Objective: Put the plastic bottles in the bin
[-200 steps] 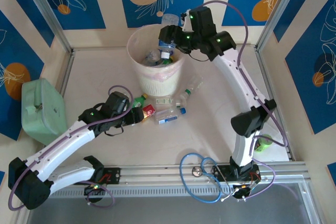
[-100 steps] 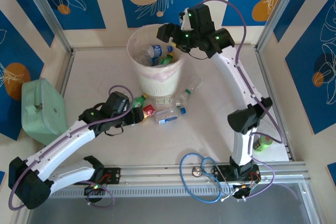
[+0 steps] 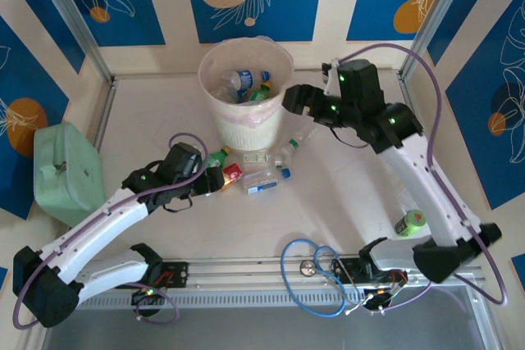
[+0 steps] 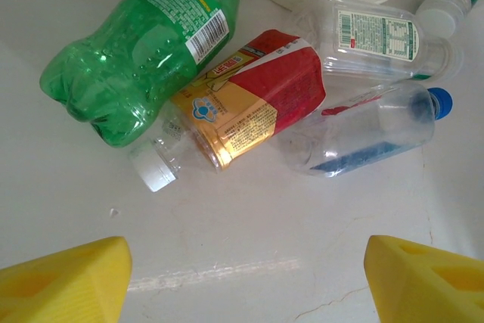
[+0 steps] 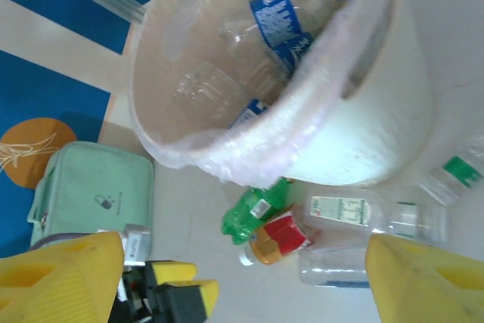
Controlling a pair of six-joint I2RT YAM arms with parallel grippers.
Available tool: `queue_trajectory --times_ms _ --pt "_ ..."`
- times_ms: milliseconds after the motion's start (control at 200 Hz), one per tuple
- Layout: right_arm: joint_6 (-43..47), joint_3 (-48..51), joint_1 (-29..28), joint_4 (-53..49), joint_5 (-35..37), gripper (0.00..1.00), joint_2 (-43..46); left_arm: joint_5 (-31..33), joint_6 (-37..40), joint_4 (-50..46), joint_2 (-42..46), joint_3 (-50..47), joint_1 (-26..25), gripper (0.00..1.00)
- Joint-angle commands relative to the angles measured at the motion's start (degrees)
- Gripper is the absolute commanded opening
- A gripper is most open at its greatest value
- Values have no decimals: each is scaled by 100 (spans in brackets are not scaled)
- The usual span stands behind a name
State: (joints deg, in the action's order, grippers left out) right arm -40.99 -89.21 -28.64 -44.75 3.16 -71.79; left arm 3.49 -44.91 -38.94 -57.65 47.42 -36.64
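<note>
Fingers [image 4: 68,281] of left gripper [image 4: 242,281] and right gripper [image 5: 242,281] gape empty, bare table [image 4: 249,217] before bottles [image 4: 249,104], right beside bin [image 5: 378,126] rim

Upright pink-lined bin [image 3: 246,127], bottles [image 3: 240,79] inside, bottle cluster [image 3: 262,182] lying at its foot, green bottle [image 3: 410,222] well apart

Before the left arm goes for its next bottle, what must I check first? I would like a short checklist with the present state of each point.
1. Left gripper open and empty: ok.
2. Right gripper open and empty: ok.
3. Right gripper off the mouth of the bin: ok, it is beside the rim.
4. Bin upright, with room inside: ok.
5. Red-labelled bottle ahead of the left gripper, roughly centred between its fingers: ok.
6. Red-labelled bottle apart from its neighbours: not ok, it lies against the green bottle.
</note>
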Motion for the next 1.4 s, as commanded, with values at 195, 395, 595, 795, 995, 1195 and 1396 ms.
queue_trajectory --times_ms 195,395,595,795,995,1195,1396 --pt "-187 1939 351 -290 825 84 914 91 217 64 -127 324 43 81" --pt "-444 2599 770 -98 906 83 668 -183 197 72 -211 372 50 80" --pt "-576 2604 1182 371 665 84 -209 -90 372 -279 -94 464 54 80" --pt "-631 1679 1300 279 681 90 -1715 82 221 -332 261 365 52 81" --pt "-786 352 1407 241 553 92 -3188 148 -52 26 355 68 64 82" --pt "-941 -993 1463 -191 449 91 -4431 105 -72 148 107 83 72 82" --pt "-1212 -1762 1444 -891 795 89 -5143 44 113 33 -40 144 89 82"
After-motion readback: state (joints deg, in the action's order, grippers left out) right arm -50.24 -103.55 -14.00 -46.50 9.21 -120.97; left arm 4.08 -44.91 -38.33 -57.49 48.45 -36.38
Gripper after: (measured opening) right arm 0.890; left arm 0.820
